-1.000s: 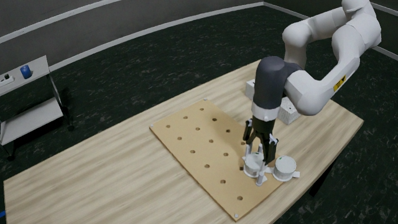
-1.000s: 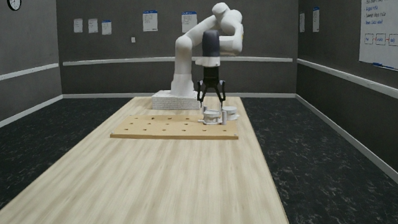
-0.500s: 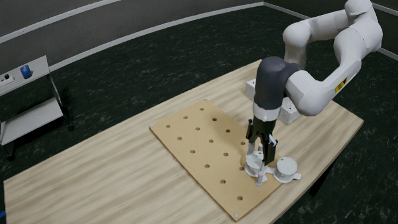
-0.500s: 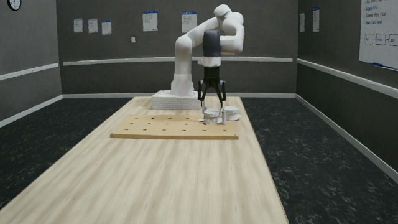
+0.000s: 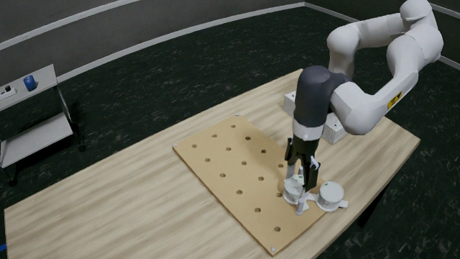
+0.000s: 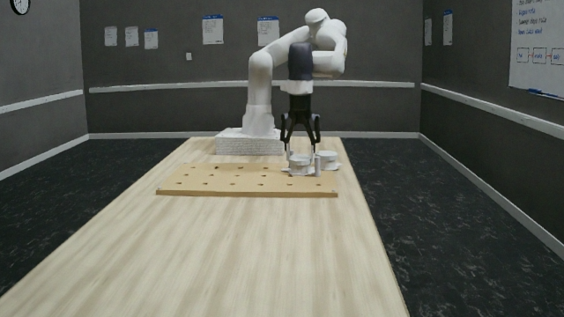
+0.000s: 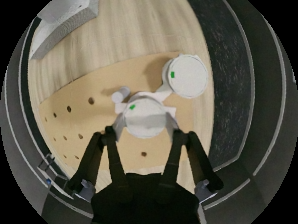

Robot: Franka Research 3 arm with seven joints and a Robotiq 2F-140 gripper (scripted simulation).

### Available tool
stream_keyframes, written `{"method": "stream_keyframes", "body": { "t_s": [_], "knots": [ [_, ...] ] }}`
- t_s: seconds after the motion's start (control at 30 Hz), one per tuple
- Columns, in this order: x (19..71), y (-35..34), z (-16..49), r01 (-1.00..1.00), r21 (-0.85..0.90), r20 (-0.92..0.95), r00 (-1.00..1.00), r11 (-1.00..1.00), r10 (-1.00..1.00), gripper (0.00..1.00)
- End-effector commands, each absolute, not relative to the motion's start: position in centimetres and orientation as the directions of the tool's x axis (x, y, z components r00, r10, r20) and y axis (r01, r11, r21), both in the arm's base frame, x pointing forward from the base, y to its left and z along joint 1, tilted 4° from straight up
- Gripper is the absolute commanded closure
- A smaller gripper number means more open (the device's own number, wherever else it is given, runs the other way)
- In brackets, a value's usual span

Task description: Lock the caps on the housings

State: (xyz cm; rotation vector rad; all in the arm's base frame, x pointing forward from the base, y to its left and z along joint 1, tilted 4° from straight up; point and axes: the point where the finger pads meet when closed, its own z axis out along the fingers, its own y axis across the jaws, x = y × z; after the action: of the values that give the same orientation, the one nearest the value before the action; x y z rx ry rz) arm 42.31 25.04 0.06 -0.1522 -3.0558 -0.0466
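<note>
1. The table is showing pale wood grain, smooth and long.
2. The pegboard is lying flat on it, a tan fibreboard sheet dotted with round holes.
3. The arm is reaching down over the board's near corner, glossy white shells with a dark wrist.
4. The gripper is clamping its black fingers on the cap, a squat white disc with a green dot, sitting on the left housing.
5. The second housing is standing upright just beside it, at the board's edge.
6. For the twist, it's probably smartest keeping the wrist dead vertical and centred, so the turning isn't tipping the base or slipping on that smooth plastic.
</note>
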Motion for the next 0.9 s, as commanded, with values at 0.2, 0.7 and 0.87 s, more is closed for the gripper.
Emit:
{"method": "stream_keyframes", "body": {
  "t_s": [0.2,0.7,0.87],
  "knots": [
    [43.01,24.91,0.01,0.205,0.023,0.068,-0.977,0.979,0.203,0.90],
    [43.01,24.91,0.01,0.205,0.023,0.068,-0.977,0.979,0.203,0.22],
    [43.01,24.91,0.01,0.205,0.023,0.068,-0.977,0.979,0.203,0.22]
  ]
}}
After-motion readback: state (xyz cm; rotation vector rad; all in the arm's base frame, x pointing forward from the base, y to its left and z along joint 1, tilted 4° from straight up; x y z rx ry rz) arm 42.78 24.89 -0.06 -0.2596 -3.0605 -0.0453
